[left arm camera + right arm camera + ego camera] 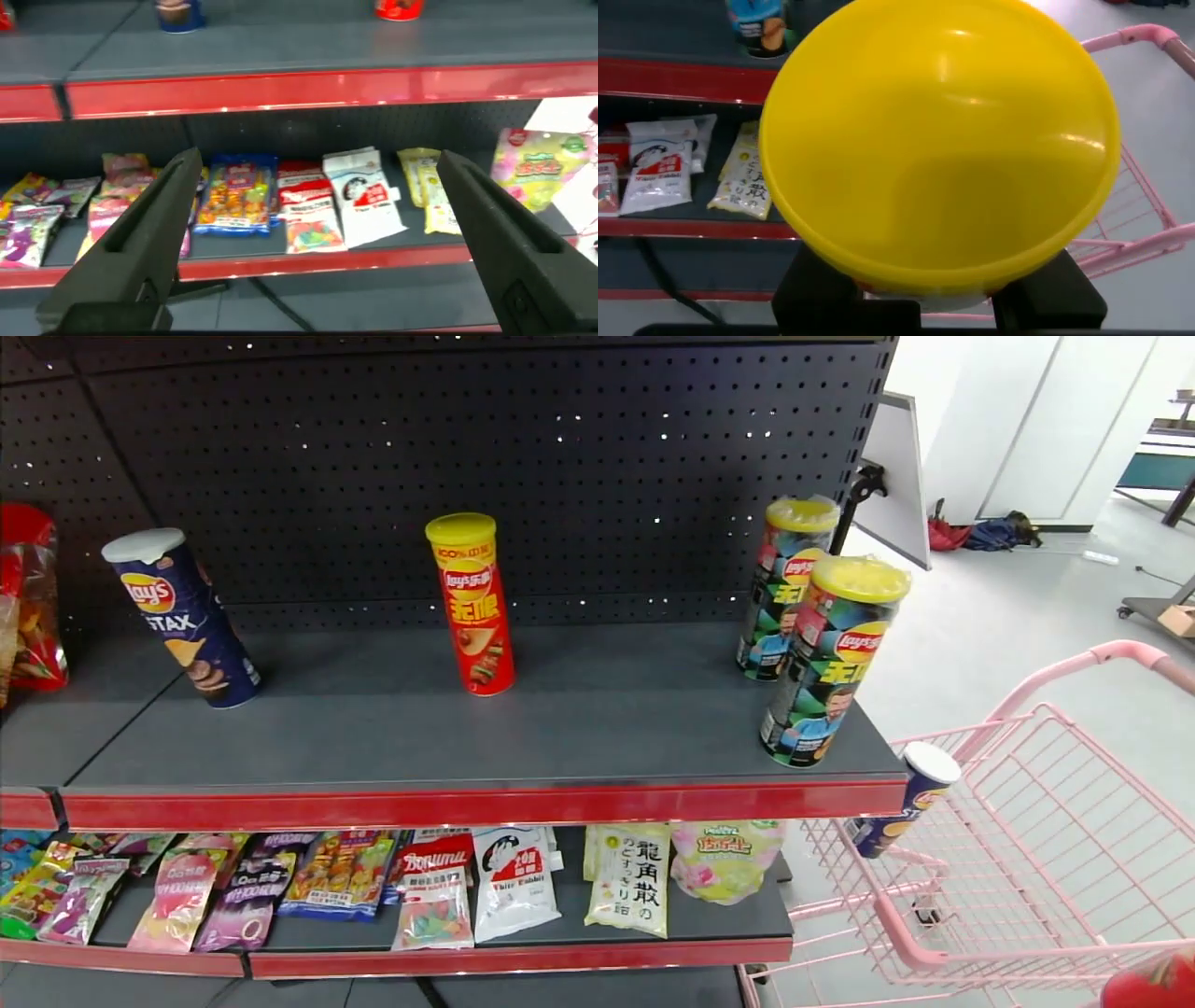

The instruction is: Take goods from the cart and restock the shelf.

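A chip can's yellow lid (938, 140) faces the right wrist camera, and my right gripper (934, 313) is shut on that can, one dark finger on each side of its body. It hangs in front of the shelf's right end, beside the pink cart (1036, 686). A blue can with a white lid (910, 798) leans in the cart's near corner. My left gripper (318, 243) is open with nothing in it, facing the lower shelf's snack bags (350, 201). On the upper shelf (560, 728) stand a blue can (182, 616), a red can (471, 602) and two multicoloured cans (831, 658).
The red front rail (485, 805) edges the upper shelf, with wide bare room between its cans. Snack bags (513, 882) line the lower shelf. A red bag (28, 597) sits at the far left. Open floor lies to the right, beyond the cart.
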